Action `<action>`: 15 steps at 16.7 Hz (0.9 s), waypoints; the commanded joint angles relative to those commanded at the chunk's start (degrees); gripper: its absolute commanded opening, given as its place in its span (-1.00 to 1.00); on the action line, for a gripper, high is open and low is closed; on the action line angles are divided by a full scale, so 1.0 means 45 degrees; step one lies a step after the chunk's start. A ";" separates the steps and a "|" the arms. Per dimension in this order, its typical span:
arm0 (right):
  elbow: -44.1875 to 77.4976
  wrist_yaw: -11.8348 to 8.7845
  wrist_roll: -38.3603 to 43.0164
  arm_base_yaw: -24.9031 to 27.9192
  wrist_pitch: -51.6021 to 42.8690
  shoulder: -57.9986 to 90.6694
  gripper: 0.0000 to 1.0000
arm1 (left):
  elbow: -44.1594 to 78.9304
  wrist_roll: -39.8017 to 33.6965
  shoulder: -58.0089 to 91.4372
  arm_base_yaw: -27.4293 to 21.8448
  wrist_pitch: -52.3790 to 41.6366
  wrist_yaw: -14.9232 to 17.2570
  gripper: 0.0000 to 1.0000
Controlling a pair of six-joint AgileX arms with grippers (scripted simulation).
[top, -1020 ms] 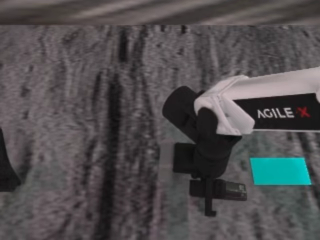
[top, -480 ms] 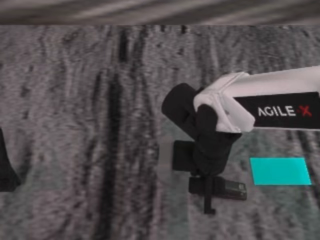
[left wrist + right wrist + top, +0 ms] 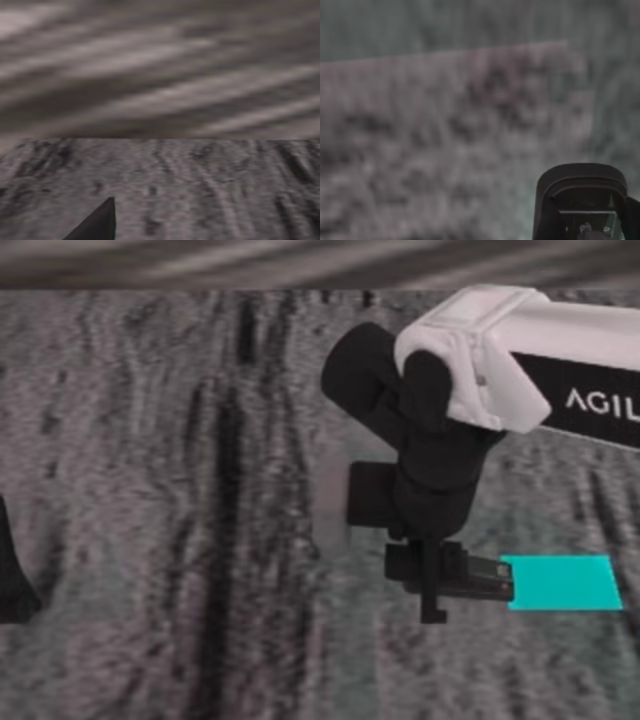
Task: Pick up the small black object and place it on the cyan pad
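In the top view my right gripper (image 3: 430, 580) is shut on the small black object (image 3: 476, 576) and holds it raised above the table. The object lies crosswise in the jaws. Its greyish end points right and overlaps the left edge of the cyan pad (image 3: 566, 583) as seen from above. The pad lies flat at the right of the table. The right wrist view shows one rounded end of the black object (image 3: 582, 202) close up. My left gripper (image 3: 12, 585) is parked at the table's left edge, only partly in view.
The grey streaked table (image 3: 200, 490) stretches to the left of the right arm, with its far edge (image 3: 150, 290) at the top. The left wrist view shows tabletop, the blurred background beyond its far edge and one dark tip (image 3: 99, 225).
My right gripper has risen with the black object and carried it up and slightly right, from left of and below the pad to its left edge. The left arm has not moved.
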 joint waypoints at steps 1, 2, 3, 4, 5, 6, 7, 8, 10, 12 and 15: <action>0.0126 0.0001 0.0011 -0.0009 -0.0190 -0.0134 -1.00 | 0.0000 0.0000 0.0000 0.0000 0.0000 0.0000 1.00; 0.0161 0.0001 0.0017 -0.0014 -0.0245 -0.0180 -1.00 | 0.0000 0.0000 0.0000 0.0000 0.0000 0.0000 1.00; 0.0161 0.0001 0.0017 -0.0014 -0.0245 -0.0180 -1.00 | 0.0000 0.0000 0.0000 0.0000 0.0000 0.0000 1.00; 0.0161 0.0001 0.0017 -0.0014 -0.0245 -0.0180 -1.00 | 0.0000 0.0000 0.0000 0.0000 0.0000 0.0000 1.00; 0.0133 -0.0001 0.0034 -0.0053 -0.0215 -0.0137 -1.00 | 0.0000 0.0000 0.0000 0.0000 0.0000 0.0000 1.00; 0.0133 -0.0001 0.0034 -0.0053 -0.0215 -0.0137 -1.00 | 0.0000 0.0000 0.0000 0.0000 0.0000 0.0000 1.00; 0.0149 0.0021 0.0156 -0.0073 -0.0168 -0.0162 -1.00 | 0.0000 0.0000 0.0000 0.0000 0.0000 0.0000 1.00; 0.0184 0.0065 0.0406 -0.0117 -0.0080 -0.0208 -1.00 | 0.0000 0.0000 0.0000 0.0000 0.0000 0.0000 1.00; 0.0308 0.0204 0.1300 -0.0291 0.0182 -0.0334 -1.00 | 0.0000 0.0000 0.0000 0.0000 0.0000 0.0000 1.00; 0.0483 0.0388 0.2716 -0.0584 0.0494 -0.0468 -1.00 | 0.0000 0.0000 0.0000 0.0000 0.0000 0.0000 1.00; 0.0687 0.0695 0.5839 -0.1253 0.0932 -0.0674 -1.00 | 0.0000 0.0000 0.0000 0.0000 0.0000 0.0000 1.00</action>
